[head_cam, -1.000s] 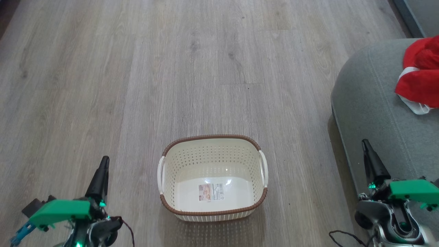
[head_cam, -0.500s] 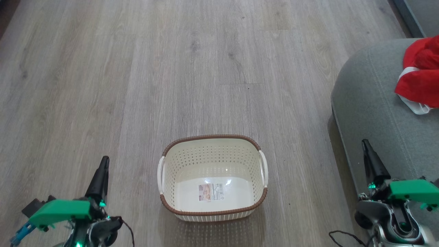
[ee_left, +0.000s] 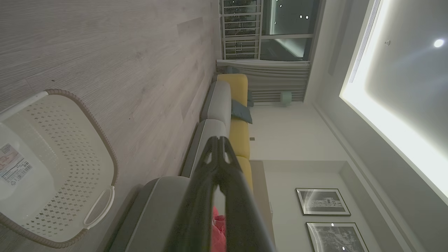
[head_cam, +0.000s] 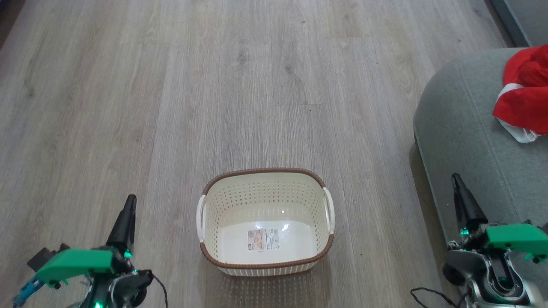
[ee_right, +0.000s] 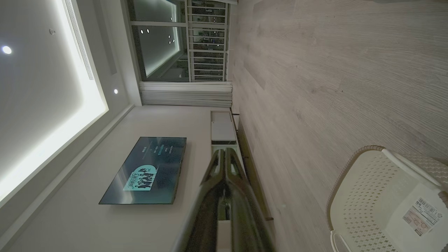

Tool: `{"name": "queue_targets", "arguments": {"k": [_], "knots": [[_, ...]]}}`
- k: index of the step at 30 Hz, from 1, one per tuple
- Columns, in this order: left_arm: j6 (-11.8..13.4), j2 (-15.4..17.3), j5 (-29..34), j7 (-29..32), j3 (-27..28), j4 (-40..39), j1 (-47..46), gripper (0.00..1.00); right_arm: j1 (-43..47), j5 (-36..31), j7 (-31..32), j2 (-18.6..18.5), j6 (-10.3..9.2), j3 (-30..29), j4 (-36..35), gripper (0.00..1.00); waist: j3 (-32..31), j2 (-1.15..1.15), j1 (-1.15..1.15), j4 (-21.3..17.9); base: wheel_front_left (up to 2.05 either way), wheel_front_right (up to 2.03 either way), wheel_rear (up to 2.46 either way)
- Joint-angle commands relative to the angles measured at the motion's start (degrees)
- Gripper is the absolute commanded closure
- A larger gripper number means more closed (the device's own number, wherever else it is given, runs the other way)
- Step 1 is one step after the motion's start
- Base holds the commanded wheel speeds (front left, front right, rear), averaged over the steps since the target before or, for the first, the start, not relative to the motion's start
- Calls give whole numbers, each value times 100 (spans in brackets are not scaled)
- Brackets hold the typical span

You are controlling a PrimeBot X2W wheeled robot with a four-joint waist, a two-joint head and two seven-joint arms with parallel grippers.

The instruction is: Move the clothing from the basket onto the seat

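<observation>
Both arms sit low at my sides, drawn back from the work. My left gripper (head_cam: 129, 201) points up over the wood floor (head_cam: 257, 85) to the left of the basket (head_cam: 263, 192). My right gripper (head_cam: 455, 179) points up over the near edge of the seat (head_cam: 462, 128). In the wrist views each pair of fingers meets at the tip with nothing between, so I read both grippers as closed and carrying nothing. To me this is a parked pose, kept out of the way of basket and seat.

The basket stands upright on the floor between the two grippers, apart from both. Inside it I see the pale bottom and the label (head_cam: 262, 239) stuck there, and no fabric.

The clothing (head_cam: 524, 98) lies bunched on the seat toward its right side, red with a white panel at the lower edge. It runs off the edge of the head view, so I cannot tell how far it spreads. The left wrist view also catches a sliver of red behind my fingers.

With the basket emptied and the red heap on the cushion, I judge the job essentially done. I would only check that nothing hangs off the seat's hidden side.
</observation>
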Motion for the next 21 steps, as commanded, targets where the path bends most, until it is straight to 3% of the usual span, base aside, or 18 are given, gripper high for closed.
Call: {"name": "queue_targets", "arguments": {"k": [1,21], "knots": [[-53,62,-38,44,199,-194,-276,100,-105,34,35,-7,-1,102,-224,100,0,0,0,0,0,0,0],[-53,62,-38,44,198,-194,-276,100,-105,34,35,-7,-1,102,-224,100,0,0,0,0,0,0,0]]}}
